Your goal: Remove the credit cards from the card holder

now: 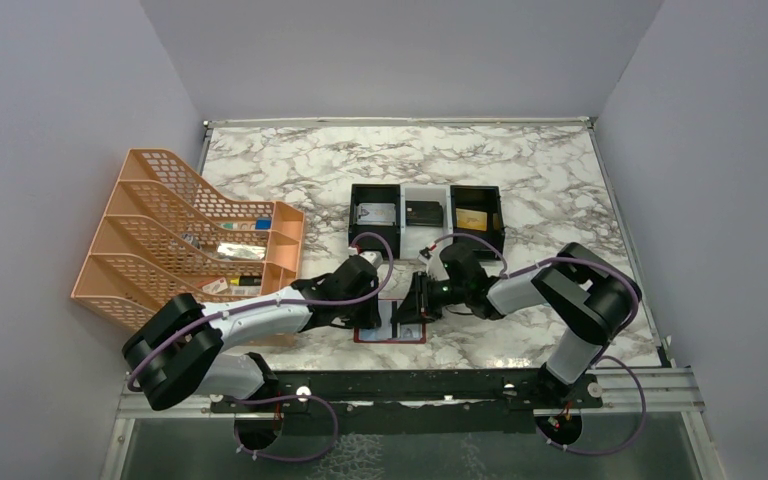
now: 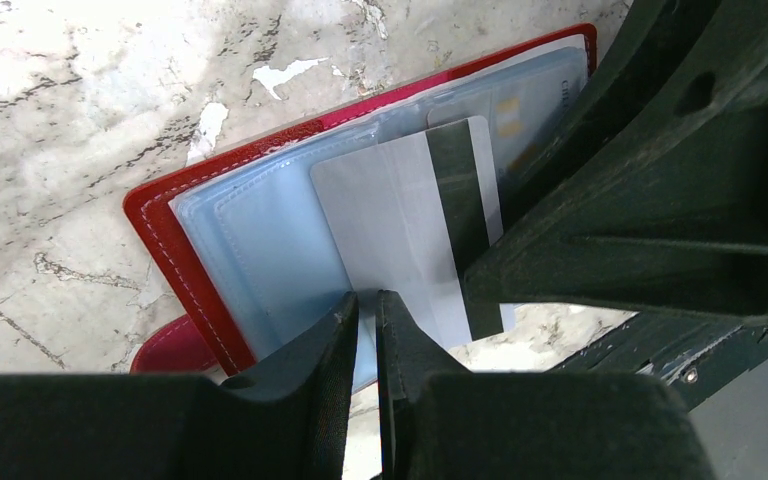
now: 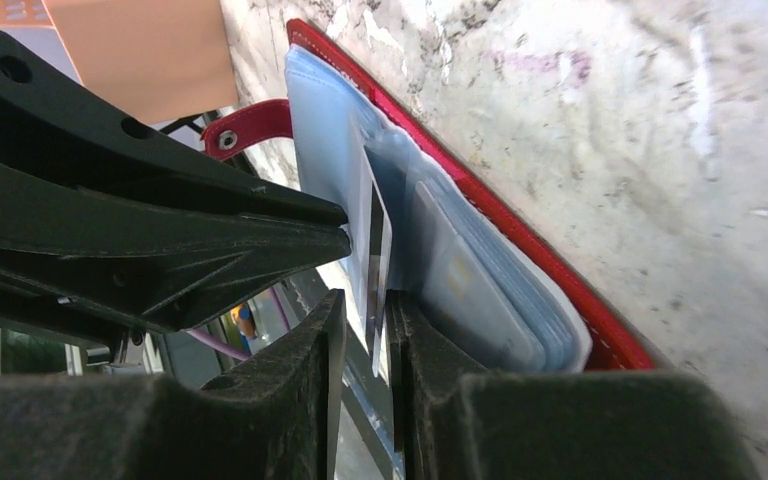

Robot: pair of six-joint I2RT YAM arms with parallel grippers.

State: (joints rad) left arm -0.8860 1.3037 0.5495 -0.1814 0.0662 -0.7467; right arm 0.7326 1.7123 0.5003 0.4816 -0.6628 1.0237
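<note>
**While the holder lies open, one card is seen partway out**

Where the table (image 1: 290,160) ends on the left, an orange rack (image 1: 190,240) is seen, with small things in its slots. Next, near the front edge, the left gripper (image 2: 367,305) is pointed at the holder (image 2: 260,240). Its jaws are almost shut, and only a thin slit is seen between them. The tips are set at the holder's edge, right by a corner of a card (image 2: 390,220). Whether anything is pinched cannot be told.

The holder is laid open and flat on the table, between the two grippers. Pale blue pockets are framed by its red border. The card, silvery-white with a black stripe, is stuck partway out past the holder's edge. A tucked card (image 3: 460,290) is seen inside a pocket.

The right gripper (image 3: 367,305) is placed around the loose card. The card is stood between its fingers, the jaws are parted a little, and a gap is seen on one side of the card.

Behind the holder, a tray (image 1: 425,187) with three boxes is set on the table. A silvery card (image 1: 375,213) is laid in the left box, a black card (image 1: 423,213) in the middle and a gold card (image 1: 471,218) in the right.
</note>
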